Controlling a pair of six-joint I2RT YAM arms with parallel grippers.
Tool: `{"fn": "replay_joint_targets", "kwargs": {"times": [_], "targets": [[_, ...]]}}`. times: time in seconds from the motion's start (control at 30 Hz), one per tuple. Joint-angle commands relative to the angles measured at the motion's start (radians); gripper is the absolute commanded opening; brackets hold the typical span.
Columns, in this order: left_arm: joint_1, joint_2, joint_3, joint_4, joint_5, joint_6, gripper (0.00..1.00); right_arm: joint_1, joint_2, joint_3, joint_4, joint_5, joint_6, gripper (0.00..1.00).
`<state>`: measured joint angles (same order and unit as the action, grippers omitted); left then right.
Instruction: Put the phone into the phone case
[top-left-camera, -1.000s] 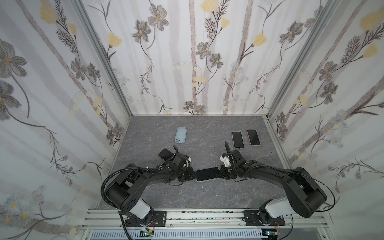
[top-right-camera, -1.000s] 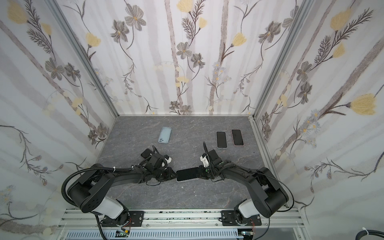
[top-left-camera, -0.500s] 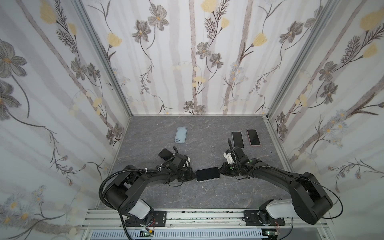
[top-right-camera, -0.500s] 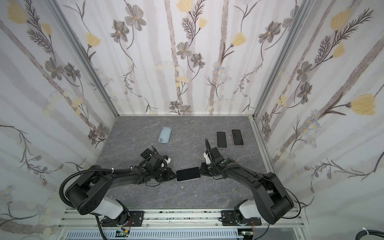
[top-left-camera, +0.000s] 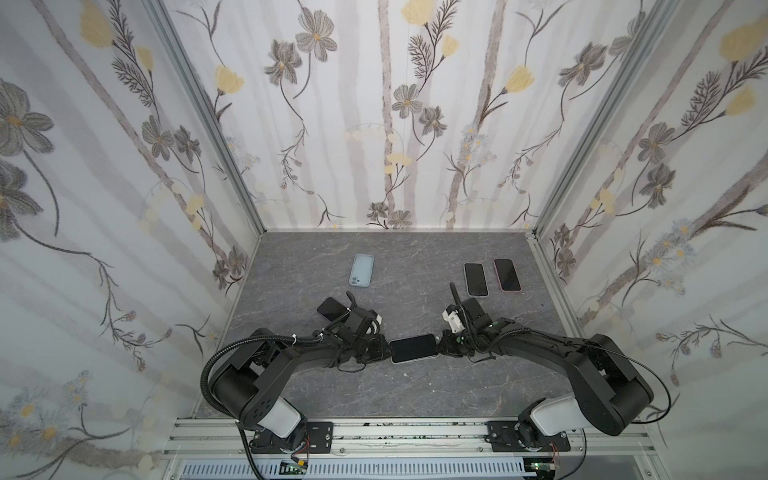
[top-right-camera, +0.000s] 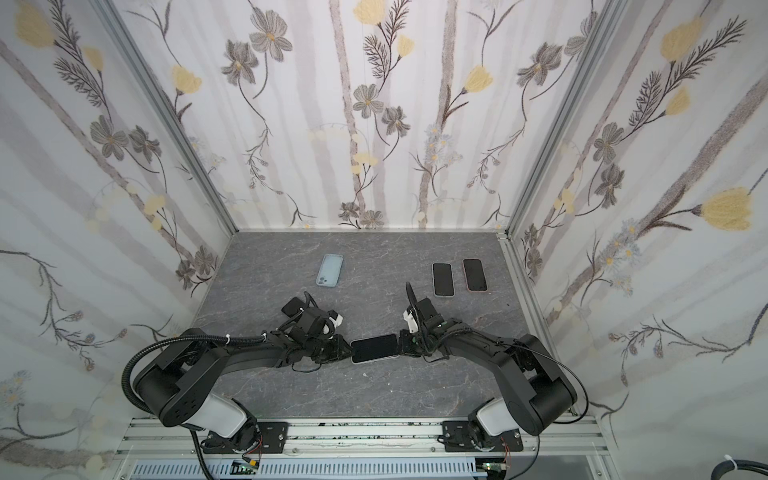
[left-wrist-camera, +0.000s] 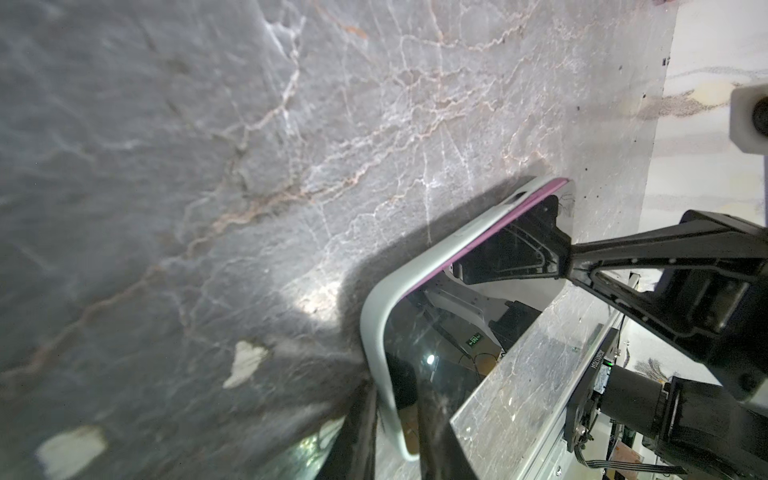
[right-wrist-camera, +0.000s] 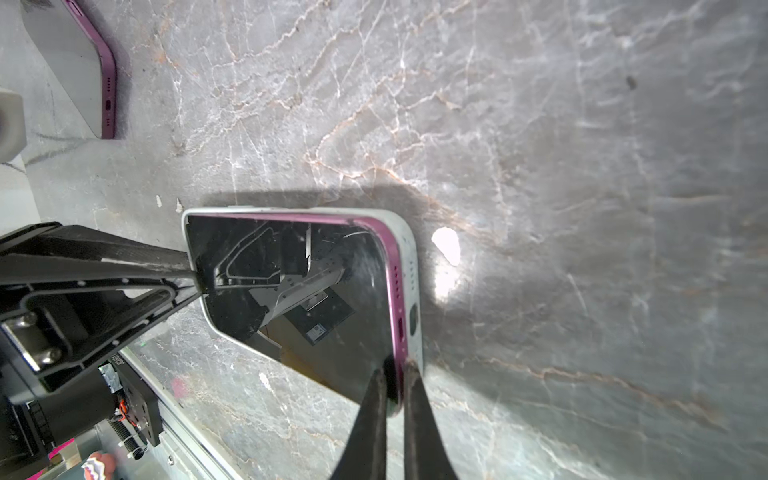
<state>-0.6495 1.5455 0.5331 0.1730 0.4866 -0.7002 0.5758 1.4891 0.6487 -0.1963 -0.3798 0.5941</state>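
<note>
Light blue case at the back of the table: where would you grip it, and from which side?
Take the light blue case across its two long edges near the middle, coming straight down from above, I'd say. It lies flat on the table, apart from everything else, so both long sides are free.

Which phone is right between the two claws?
The phone in the white case, lying crosswise at the front middle. The others lie farther back.

Three walls (top-left-camera: 395, 124) papered in pale stripes with grey and yellow flowers enclose a dark grey, marble-veined floor (top-left-camera: 415, 257). Aluminium posts (top-left-camera: 208, 124) mark the back corners, and a slotted metal rail (top-left-camera: 415, 432) runs along the front edge. Light is even.
</note>
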Motion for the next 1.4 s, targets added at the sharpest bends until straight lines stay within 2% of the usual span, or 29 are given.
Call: {"fn": "replay_joint_targets", "kwargs": {"times": [0.0, 0.3, 0.53, 0.7, 1.07, 1.37], "targets": [[-0.001, 0.010, -0.007, -0.044, -0.032, 0.002, 0.22, 0.021, 0.038, -0.009, -0.038, -0.009, -0.009, 0.09], [-0.001, -0.008, -0.015, -0.059, -0.057, 0.008, 0.20, 0.059, 0.068, 0.040, -0.171, 0.136, -0.054, 0.08], [0.000, -0.012, -0.013, -0.066, -0.060, 0.008, 0.19, 0.103, 0.149, 0.071, -0.254, 0.232, -0.082, 0.07], [-0.001, -0.025, -0.016, -0.071, -0.069, 0.008, 0.18, 0.120, 0.156, 0.084, -0.252, 0.198, -0.079, 0.04], [-0.001, -0.053, -0.021, -0.092, -0.114, 0.011, 0.17, 0.112, 0.032, 0.181, -0.264, 0.176, -0.052, 0.12], [-0.001, -0.044, -0.017, -0.085, -0.101, 0.012, 0.16, 0.103, 0.029, 0.142, -0.263, 0.180, -0.052, 0.10]]}}
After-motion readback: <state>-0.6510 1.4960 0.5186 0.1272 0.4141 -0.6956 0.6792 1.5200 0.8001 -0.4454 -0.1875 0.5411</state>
